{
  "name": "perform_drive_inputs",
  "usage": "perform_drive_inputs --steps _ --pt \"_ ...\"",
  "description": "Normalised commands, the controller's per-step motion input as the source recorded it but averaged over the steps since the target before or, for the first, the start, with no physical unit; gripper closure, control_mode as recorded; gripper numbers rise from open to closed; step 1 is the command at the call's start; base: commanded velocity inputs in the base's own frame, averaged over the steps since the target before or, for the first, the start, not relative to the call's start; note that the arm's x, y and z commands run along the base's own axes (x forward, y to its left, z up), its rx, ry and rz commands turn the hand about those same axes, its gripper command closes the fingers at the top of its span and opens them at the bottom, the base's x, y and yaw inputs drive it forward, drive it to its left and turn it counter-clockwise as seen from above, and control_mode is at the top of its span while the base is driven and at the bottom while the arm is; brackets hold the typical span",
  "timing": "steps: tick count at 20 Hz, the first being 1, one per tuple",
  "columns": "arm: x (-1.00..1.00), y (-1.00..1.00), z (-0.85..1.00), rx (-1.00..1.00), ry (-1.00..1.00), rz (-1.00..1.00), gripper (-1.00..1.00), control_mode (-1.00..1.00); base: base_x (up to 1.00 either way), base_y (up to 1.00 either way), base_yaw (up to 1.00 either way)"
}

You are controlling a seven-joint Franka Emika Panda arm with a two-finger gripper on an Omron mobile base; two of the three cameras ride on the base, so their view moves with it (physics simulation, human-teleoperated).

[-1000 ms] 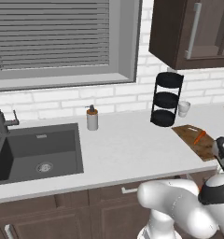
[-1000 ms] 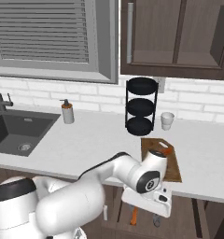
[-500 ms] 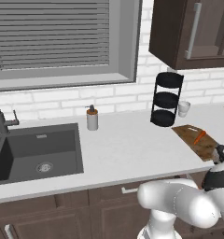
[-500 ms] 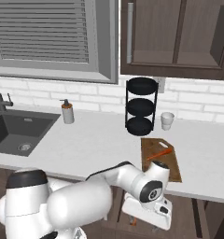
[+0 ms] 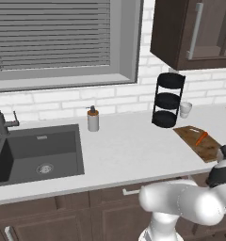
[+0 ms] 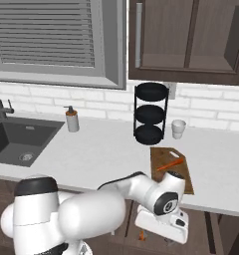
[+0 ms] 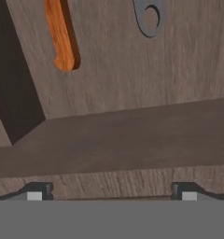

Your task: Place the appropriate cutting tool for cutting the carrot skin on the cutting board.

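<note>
The small orange carrot [image 5: 201, 138] [image 6: 171, 163] lies on the brown wooden cutting board [image 5: 210, 150] [image 6: 187, 175] at the right of the counter. My arm bends down in front of the counter, below the board. In the hand view my gripper [image 7: 111, 193] is open, its fingertips [image 7: 37, 192] wide apart with nothing between them. It looks into a wooden drawer [image 7: 114, 149]. An orange tool handle [image 7: 61, 35] and a grey metal piece with a hole [image 7: 149, 18] lie on the drawer floor ahead. The orange handle [image 6: 141, 234] also shows beside my hand.
A black three-tier rack [image 5: 167, 100] [image 6: 150, 113] and a white cup [image 5: 185, 109] [image 6: 179, 128] stand behind the board. A soap dispenser [image 5: 92, 119] and dark sink [image 5: 37, 150] are to the left. Wall cabinets [image 6: 191, 40] hang above.
The arm has sunk lower in front of the counter, and the hand has dropped a little further toward the drawer. Carrot and board have not moved.
</note>
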Motion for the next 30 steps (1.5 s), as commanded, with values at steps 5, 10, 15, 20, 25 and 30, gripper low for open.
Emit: perform_drive_inputs --steps 5,10,15,20,25,30 --pt "0.45 -0.05 -0.26 0.02 0.00 0.07 -1.00 -1.00 0.00 0.00 0.00" --pt "0.32 0.00 -0.46 0.01 0.00 0.09 -1.00 -1.00 0.00 0.00 0.00" --pt "0.00 0.00 -0.65 0.02 0.00 0.05 -1.00 -1.00 0.00 0.00 0.00" --pt "-0.64 0.00 -0.04 0.02 0.04 0.01 -1.00 -1.00 0.00 0.00 0.00" --pt "-1.00 0.00 0.04 0.00 0.14 0.00 -1.00 -1.00 0.00 0.00 0.00" --pt "-0.99 0.00 0.00 0.00 0.23 0.00 -1.00 -1.00 0.00 0.00 0.00"
